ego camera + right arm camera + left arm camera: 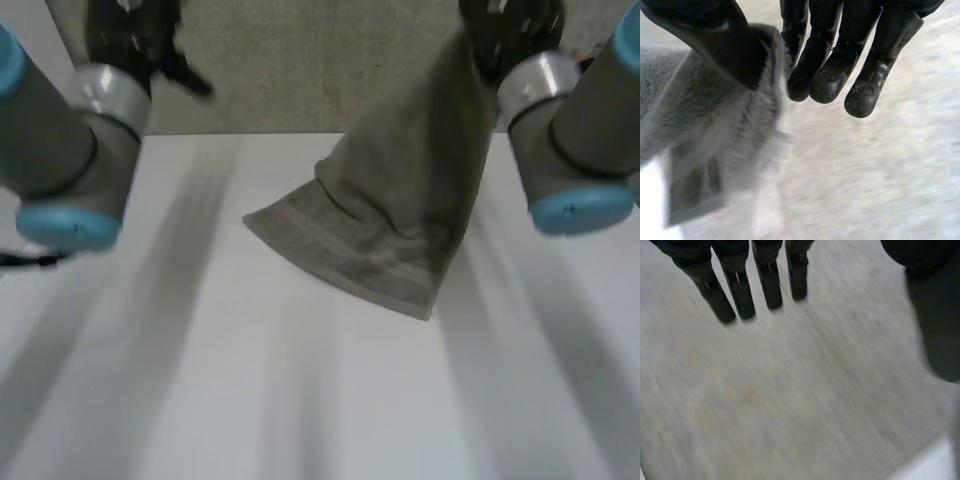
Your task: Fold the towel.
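A grey towel (400,210) hangs from my right hand (510,35), high over the table's far right. Its lower end lies crumpled on the white table (250,380), with a banded hem toward me. In the right wrist view my right hand (835,55) pinches the top edge of the towel (715,130) between thumb and fingers, and the rest drops away below. My left hand (140,40) is raised at the far left, apart from the towel. In its wrist view the left hand (737,287) has straight fingers and holds nothing.
A grey wall stands beyond the table's far edge. Beyond my left hand is the same wall (790,400), with a white corner of the table (935,465) beside it. Both grey arms frame the table's sides.
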`<state>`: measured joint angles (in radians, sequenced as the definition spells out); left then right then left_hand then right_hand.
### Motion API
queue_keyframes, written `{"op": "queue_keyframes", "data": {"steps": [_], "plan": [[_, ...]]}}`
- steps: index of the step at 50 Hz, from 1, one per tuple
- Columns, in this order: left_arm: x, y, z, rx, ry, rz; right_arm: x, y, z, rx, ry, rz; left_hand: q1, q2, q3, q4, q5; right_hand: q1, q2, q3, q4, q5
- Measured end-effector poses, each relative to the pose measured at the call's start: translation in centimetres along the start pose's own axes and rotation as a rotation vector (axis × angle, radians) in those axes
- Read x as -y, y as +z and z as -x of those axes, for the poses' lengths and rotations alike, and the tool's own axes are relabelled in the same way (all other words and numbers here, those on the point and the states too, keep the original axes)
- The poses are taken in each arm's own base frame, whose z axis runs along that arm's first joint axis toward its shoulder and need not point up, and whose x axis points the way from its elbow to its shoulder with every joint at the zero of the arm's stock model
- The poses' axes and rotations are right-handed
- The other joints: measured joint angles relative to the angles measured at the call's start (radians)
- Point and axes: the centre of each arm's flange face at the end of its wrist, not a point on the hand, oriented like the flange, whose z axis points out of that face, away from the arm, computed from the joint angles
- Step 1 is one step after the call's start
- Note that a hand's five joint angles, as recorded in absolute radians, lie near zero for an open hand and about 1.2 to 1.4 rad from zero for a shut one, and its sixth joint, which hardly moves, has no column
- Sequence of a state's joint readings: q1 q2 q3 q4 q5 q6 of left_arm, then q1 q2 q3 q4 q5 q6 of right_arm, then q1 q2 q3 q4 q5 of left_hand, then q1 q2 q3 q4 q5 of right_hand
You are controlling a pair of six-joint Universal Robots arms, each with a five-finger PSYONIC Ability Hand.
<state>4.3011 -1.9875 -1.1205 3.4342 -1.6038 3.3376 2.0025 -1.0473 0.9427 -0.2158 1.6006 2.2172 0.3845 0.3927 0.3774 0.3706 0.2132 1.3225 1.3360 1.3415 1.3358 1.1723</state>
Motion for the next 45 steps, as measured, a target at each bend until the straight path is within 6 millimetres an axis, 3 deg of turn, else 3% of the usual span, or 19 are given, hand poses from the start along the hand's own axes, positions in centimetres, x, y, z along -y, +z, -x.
{"op": "queue_keyframes", "data": {"steps": [2,5,10,18,27,35,45], "plan": [[-2.5,-1.8,-0.9,-0.03,0.001,0.098,-1.2,-0.9,1.6,0.059,-0.006,0.043,-0.125,-0.131,-0.126,-0.122,-0.141,0.0,0.0,0.0,0.0,0.0],[-5.5,-4.4,-2.2,-0.077,0.005,0.217,-2.4,-1.9,3.0,0.112,-0.012,0.083,-0.141,-0.149,-0.144,-0.132,-0.147,0.0,0.0,0.0,0.0,0.0],[-8.8,-8.3,-4.4,-0.152,0.007,0.357,-3.5,-3.0,4.4,0.158,-0.016,0.124,-0.141,-0.149,-0.144,-0.131,-0.147,0.0,0.0,0.0,0.0,0.0],[-10.8,-12.9,-9.2,-0.304,0.001,0.454,-4.8,-4.4,5.5,0.202,-0.012,0.175,-0.141,-0.149,-0.144,-0.131,-0.147,0.0,0.0,0.001,0.0,0.0],[-10.1,-14.7,-15.5,-0.493,-0.016,0.424,-6.1,-5.9,6.6,0.234,0.003,0.234,-0.141,-0.149,-0.144,-0.131,-0.147,0.0,0.0,0.001,0.0,0.0],[-11.5,-15.5,-20.9,-0.637,-0.005,0.5,-7.1,-6.3,7.0,0.236,0.018,0.264,-0.14,-0.149,-0.141,-0.131,-0.146,0.0,0.0,0.001,0.0,0.0],[-12.7,-14.0,-23.5,-0.657,-0.008,0.488,-7.6,-6.6,7.3,0.244,0.018,0.275,-0.021,-0.029,-0.013,-0.007,-0.022,0.0,0.0,0.001,0.001,0.0]]}}
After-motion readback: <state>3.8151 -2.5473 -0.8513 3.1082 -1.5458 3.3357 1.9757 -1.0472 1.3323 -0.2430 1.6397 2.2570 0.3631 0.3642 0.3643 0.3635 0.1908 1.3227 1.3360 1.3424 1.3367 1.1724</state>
